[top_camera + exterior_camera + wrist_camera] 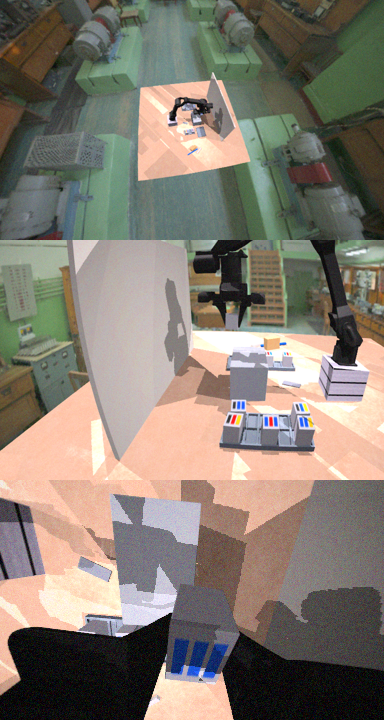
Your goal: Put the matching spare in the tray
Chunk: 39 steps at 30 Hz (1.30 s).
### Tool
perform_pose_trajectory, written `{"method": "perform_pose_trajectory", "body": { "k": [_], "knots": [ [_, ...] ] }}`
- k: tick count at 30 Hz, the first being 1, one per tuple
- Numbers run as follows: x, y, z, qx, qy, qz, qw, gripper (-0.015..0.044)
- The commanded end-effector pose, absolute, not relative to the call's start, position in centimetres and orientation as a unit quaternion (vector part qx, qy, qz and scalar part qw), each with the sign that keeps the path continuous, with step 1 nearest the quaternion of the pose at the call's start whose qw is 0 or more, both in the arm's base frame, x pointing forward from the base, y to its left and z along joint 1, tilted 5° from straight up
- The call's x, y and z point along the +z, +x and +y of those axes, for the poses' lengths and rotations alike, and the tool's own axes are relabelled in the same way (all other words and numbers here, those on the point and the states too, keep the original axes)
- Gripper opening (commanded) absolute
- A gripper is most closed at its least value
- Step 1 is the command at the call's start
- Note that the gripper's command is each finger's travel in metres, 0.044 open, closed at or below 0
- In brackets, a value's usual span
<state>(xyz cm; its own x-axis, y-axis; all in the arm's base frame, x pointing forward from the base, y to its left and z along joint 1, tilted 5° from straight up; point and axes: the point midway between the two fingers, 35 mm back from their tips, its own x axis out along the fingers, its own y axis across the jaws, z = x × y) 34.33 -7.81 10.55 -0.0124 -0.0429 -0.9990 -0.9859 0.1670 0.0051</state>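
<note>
My gripper (232, 324) (195, 621) is shut on a grey block (231, 320) (205, 605) marked with three blue bars. It holds the block in the air, beyond the grey box in the exterior view. The grey box (196, 118) (248, 384) (152, 555) stands on the table; no code shows on its visible faces. The flat dark tray (201, 131) lies beside the small rack and is mostly hidden in the exterior view. The large rack (263, 447) holds several grey spares with coloured bars, including a blue-red-blue one (270, 429).
A tall grey panel (220, 110) (127, 324) stands beside the work area. The small rack (280, 369) holds striped blocks. A flat grey piece (291, 384) (95, 569), an orange block (193, 147) (271, 343) and a blue stick (192, 151) lie on the table.
</note>
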Motion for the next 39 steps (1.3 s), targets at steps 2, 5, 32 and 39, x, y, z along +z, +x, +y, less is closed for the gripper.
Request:
{"method": "perform_pose_trajectory", "body": {
  "k": [2,5,32,39],
  "knots": [
    [10.7,34.2,-10.7,0.447,-0.469,0.555,0.522,0.0],
    [10.7,34.0,-12.5,0.448,-0.47,0.556,0.52,0.0],
    [10.3,31.0,-22.9,0.453,-0.473,0.56,0.508,0.0],
    [9.5,31.1,-23.0,0.453,-0.473,0.56,0.508,0.0]
  ]
}}
